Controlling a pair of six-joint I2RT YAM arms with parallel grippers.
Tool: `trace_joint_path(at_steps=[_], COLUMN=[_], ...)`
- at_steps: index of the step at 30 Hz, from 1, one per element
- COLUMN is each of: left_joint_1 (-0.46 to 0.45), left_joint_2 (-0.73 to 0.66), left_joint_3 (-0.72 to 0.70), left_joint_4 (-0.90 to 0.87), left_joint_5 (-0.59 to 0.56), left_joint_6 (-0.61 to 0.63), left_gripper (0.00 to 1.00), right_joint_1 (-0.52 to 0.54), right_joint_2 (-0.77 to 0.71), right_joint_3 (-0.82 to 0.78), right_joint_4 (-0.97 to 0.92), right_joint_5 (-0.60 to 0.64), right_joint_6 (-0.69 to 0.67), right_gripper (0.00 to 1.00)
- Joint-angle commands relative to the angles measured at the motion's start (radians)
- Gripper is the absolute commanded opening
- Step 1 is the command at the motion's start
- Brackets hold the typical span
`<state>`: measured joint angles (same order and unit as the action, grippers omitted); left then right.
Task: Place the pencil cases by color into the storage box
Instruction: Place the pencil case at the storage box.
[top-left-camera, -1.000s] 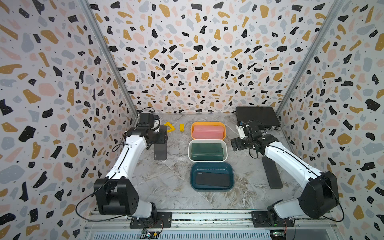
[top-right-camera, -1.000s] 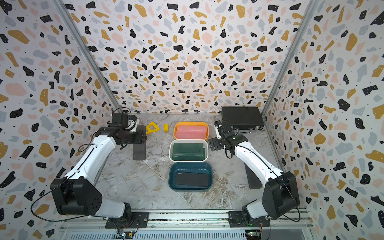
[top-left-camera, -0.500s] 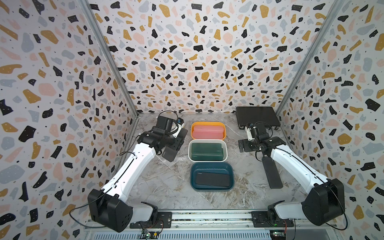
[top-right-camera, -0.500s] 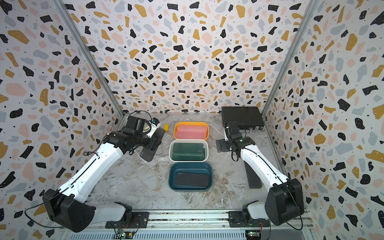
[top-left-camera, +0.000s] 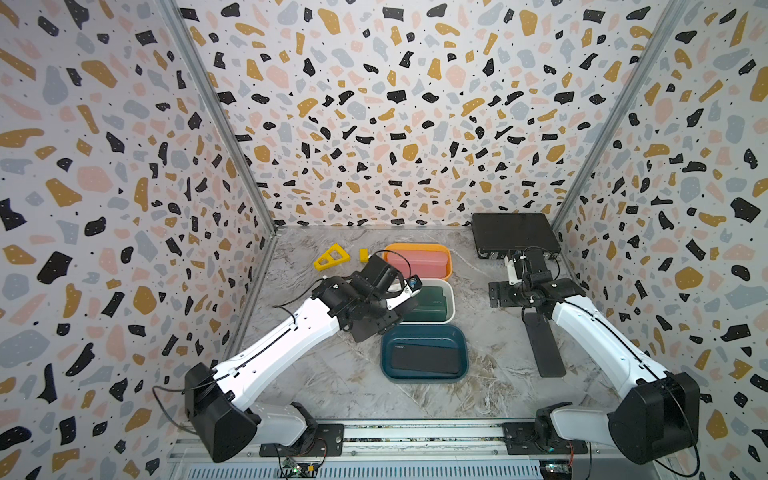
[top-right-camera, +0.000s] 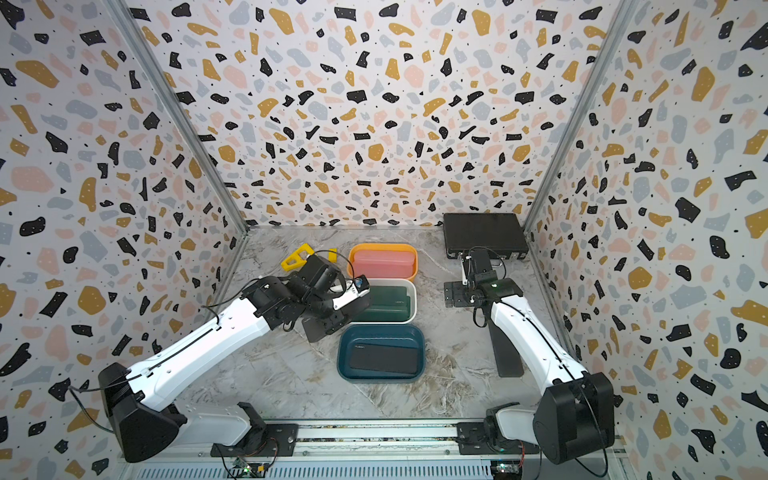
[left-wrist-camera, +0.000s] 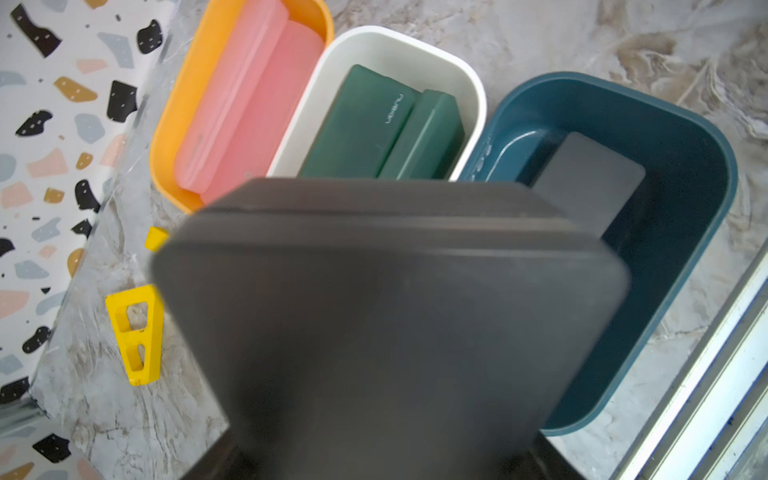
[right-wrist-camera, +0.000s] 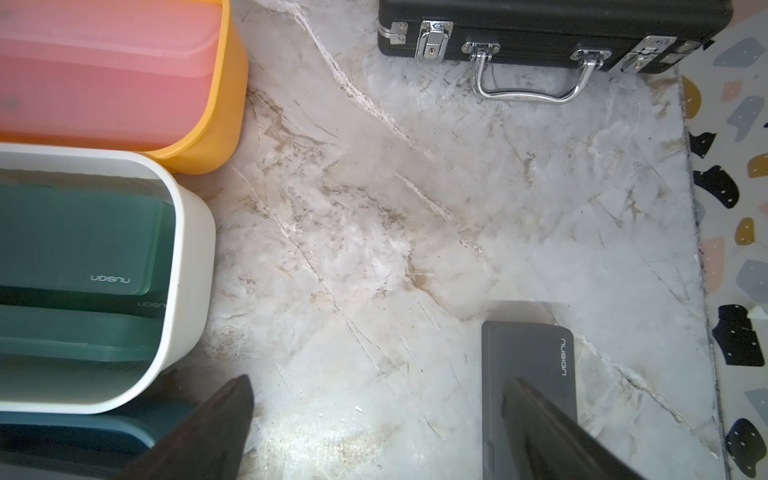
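Three storage boxes stand in a row. The orange box (top-left-camera: 417, 249) holds pink pencil cases (left-wrist-camera: 249, 104). Green pencil cases (left-wrist-camera: 365, 129) lie in the white box (top-left-camera: 451, 307). A black pencil case (top-left-camera: 426, 359) lies in the blue box (top-left-camera: 424, 330). My left gripper (top-left-camera: 376, 318) is shut on another black pencil case (left-wrist-camera: 390, 324), which hangs tilted by the near left corner of the white box, beside the blue one. My right gripper (right-wrist-camera: 378, 386) is open above the table. One fingertip (right-wrist-camera: 523, 399) hovers over the end of a black pencil case (top-left-camera: 546, 349) lying to the right of the boxes.
A large black briefcase (top-left-camera: 513, 235) with metal latches lies at the back right corner. Two yellow plastic pieces (top-left-camera: 331, 257) lie at the back, left of the orange box. Patterned walls close in the left, back and right sides.
My left arm has carried the black pencil case from the back left of the table to the right and nearer, up to the boxes. My right gripper has drifted a little to the right.
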<state>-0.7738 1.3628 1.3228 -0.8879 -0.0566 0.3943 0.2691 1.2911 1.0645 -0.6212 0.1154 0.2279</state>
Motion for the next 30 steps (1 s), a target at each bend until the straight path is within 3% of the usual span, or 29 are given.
trace_joint_path(at_steps=[1, 17, 30], left_joint_1=[-0.058, -0.313, -0.337], left_joint_2=[0.040, 0.268, 0.417], left_joint_3=[0.052, 0.131, 0.190], left_joint_4=[-0.035, -0.098, -0.140], left_joint_5=[-0.048, -0.102, -0.072], left_joint_6=[0.053, 0.110, 0.128], left_gripper=[0.67, 0.67, 0.67], right_joint_1=[-0.010, -0.051, -0.095], right_joint_2=[-0.039, -0.066, -0.100], right_joint_3=[-0.004, -0.042, -0.083], right_joint_4=[-0.026, -0.028, -0.037], right_joint_5=[-0.018, -0.074, -0.113], right_joint_6=[0.012, 0.007, -0.021], right_gripper=[0.98, 0.98, 0.99])
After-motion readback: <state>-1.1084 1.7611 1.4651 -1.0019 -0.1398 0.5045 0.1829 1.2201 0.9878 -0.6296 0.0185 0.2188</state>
